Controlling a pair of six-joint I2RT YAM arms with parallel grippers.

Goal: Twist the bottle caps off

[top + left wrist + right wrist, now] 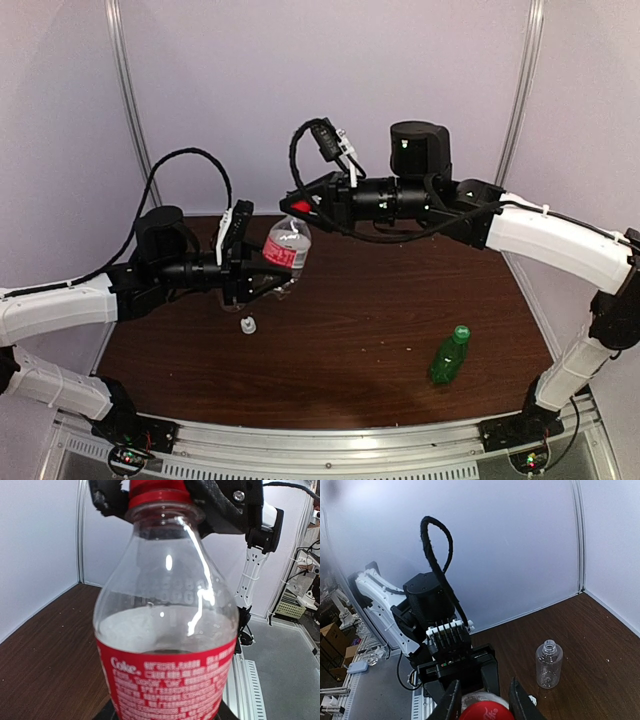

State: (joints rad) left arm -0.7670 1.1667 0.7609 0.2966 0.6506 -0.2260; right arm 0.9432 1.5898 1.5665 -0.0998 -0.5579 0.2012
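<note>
My left end effector [265, 275] grips the Coke bottle [288, 245] above the surface [380, 300]; my right end effector [482, 705] pinches its red cap [485, 712]. The green cap [461, 330] tops a green bottle [447, 360] lying at right.

White "Coke." on the red label [170, 682] of the bottle [165, 595], rows of small white print beneath it too blurred to read, white script on the cap [485, 712] illegible

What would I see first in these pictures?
The Coke bottle is held between the two arms. The left tool grips its body while the right tool pinches its red cap. A small green bottle sits alone on the right part of the dark table.
</note>
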